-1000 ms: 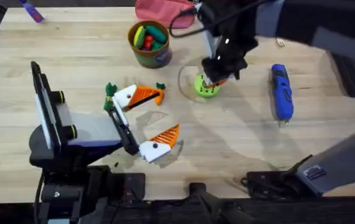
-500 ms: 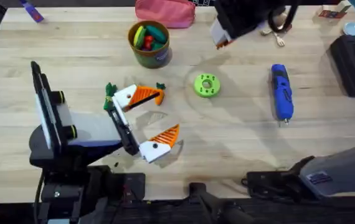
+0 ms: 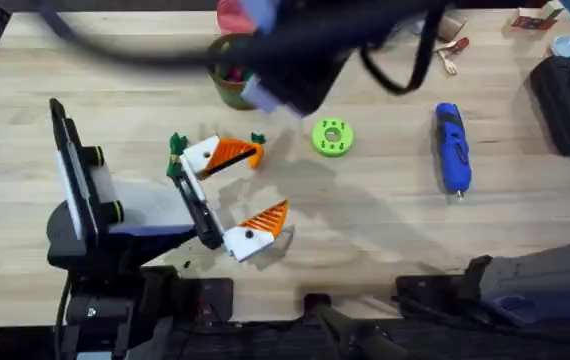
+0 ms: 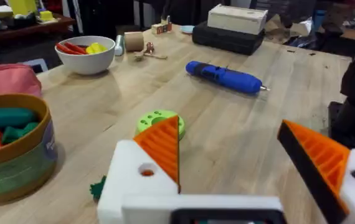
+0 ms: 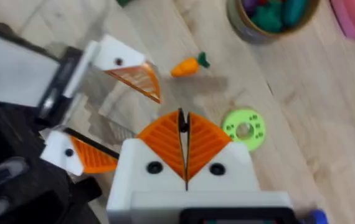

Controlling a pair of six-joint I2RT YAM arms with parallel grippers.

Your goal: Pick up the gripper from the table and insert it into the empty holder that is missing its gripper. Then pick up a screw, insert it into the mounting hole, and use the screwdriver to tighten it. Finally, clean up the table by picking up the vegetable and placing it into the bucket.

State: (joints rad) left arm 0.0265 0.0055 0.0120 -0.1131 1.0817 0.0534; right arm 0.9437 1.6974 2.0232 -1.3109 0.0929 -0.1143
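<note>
Hovering right gripper (image 5: 184, 134), fingers together; left gripper (image 3: 238, 194) apart beside vegetable (image 5: 189, 65).

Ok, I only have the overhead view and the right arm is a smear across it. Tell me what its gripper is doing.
Observer: From its wrist camera, the right gripper is shut, with the orange pads pressed together. I cannot tell whether a screw is pinched between them.
Operator: Now find me the carrot.
Observer: The vegetable lies loose on the table, between one finger of the left gripper and the bucket.
Operator: Check what's in the bucket.
Observer: The left wrist camera shows green and red toy pieces inside it.
</note>
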